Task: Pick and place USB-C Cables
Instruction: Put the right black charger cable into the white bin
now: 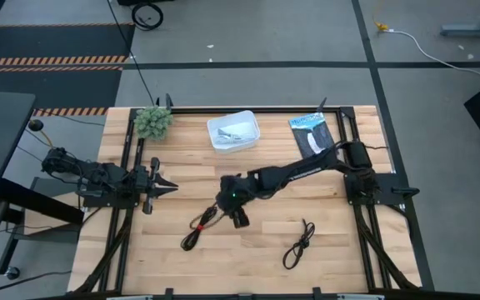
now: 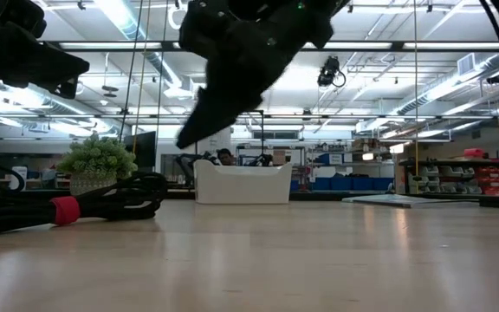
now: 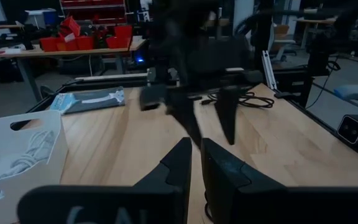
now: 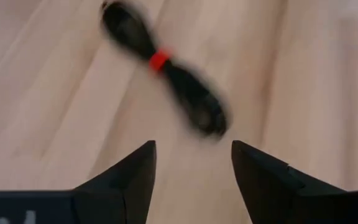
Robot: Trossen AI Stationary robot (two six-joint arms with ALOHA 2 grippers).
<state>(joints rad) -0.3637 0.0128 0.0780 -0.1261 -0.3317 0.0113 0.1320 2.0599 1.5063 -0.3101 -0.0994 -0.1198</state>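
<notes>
The black cable with a red tie (image 1: 200,227) lies flat on the wood toward the table's near side. In the right wrist view this cable (image 4: 160,62) is just ahead of my open right gripper (image 4: 194,155), which hovers above the table (image 2: 223,95) and touches nothing. An all-black cable (image 1: 298,243) lies to the right, near the near edge. White cord (image 3: 23,155) is coiled in the white bin (image 1: 233,131). The pale blue-grey cable I cannot make out. My left gripper (image 1: 161,185) waits shut at the table's left.
A green fuzzy ball (image 1: 153,122) sits at the far left corner. A flat black-and-blue packet (image 1: 312,133) lies at the far right beside the bin. Black frame rails run along the table's left and right sides. Bare wood lies between the two black cables.
</notes>
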